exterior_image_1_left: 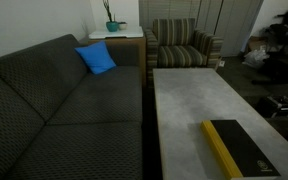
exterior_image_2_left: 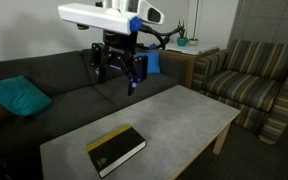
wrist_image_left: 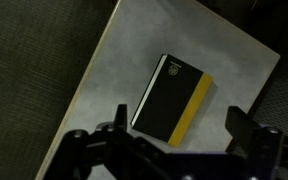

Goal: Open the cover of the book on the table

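Plainly shut, the book [wrist_image_left: 174, 97] lies flat on the table [wrist_image_left: 109, 70] with its black cover [wrist_image_left: 164, 92] facing up and the yellow spine [wrist_image_left: 195, 108] running down one long side. In the wrist view it sits below the end effector [exterior_image_2_left: 122, 75], roughly between the lines of the two fingers [wrist_image_left: 242, 128], which stand spread wide apart and hold nothing. In an exterior view the end effector hangs in the air well above the pale grey top, clear of the book, which rests toward the table's near end. Behind the end effector runs a dark grey sofa [exterior_image_2_left: 44, 85] with a teal cushion [exterior_image_2_left: 19, 97], and off to its side stands a striped armchair [exterior_image_2_left: 246, 75].
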{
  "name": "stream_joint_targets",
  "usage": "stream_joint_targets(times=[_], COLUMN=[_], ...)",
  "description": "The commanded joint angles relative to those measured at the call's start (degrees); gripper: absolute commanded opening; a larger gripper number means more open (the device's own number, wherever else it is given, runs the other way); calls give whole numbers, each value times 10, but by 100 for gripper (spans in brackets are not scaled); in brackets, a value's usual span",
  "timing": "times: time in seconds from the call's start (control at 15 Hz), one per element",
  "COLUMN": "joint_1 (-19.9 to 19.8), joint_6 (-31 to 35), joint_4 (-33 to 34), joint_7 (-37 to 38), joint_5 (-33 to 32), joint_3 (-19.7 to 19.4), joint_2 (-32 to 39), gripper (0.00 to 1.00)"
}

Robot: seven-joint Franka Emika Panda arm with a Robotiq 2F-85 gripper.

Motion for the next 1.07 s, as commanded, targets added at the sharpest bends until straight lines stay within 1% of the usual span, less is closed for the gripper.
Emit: stream_joint_targets(times=[0.0,0.2,0.47,0.53,0.6,0.67,0.73,0.87,1.0], joint_1=[-21,-32,-33,-42,-55,-69,-50,-63,-67], joint_6=[-16,-36,-40,-49,-72,-110,-57,-88,-95], joint_4=[72,129,201,220,237,252,211,238,246], joint_7=[-3,-5,20,19,3,-14,18,8,5], joint_5=[-31,-44,-89,-88,-81,-70,-87,-83,-82], joint_3=[21,34,32,38,49,61,50,60,61], joint_2=[91,159,242,263,276,279,260,278,279], gripper=[100,100,100,100,100,100,100,100,100])
